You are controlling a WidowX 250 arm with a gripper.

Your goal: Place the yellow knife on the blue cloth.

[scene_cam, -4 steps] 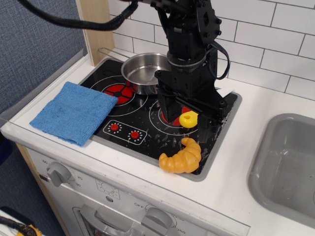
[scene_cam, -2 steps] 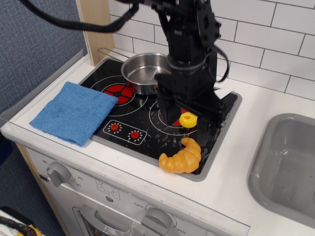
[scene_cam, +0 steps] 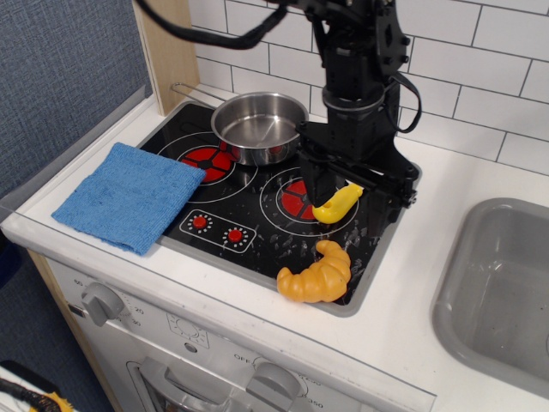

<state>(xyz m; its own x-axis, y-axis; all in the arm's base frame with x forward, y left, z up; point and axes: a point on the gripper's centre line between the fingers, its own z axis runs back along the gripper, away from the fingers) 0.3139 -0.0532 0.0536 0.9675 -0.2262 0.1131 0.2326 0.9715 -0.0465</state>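
The yellow knife (scene_cam: 336, 205) shows as a bright-yellow handle, tilted over the right burner of the toy stove (scene_cam: 257, 233). Its blade is hidden behind my gripper. My black gripper (scene_cam: 352, 184) stands over the knife and is open. The blue cloth (scene_cam: 129, 196) lies flat at the left edge of the stove, well to the left of my gripper, with nothing on it.
A steel pan (scene_cam: 258, 127) sits on the back-left burner, close to my gripper's left side. An orange-yellow croissant (scene_cam: 317, 273) lies at the stove's front right corner. A grey sink (scene_cam: 506, 283) is at the far right. A tiled wall stands behind.
My gripper has shifted to the right and a little back. The knife's handle now shows along its length and tilted, instead of only its round end.
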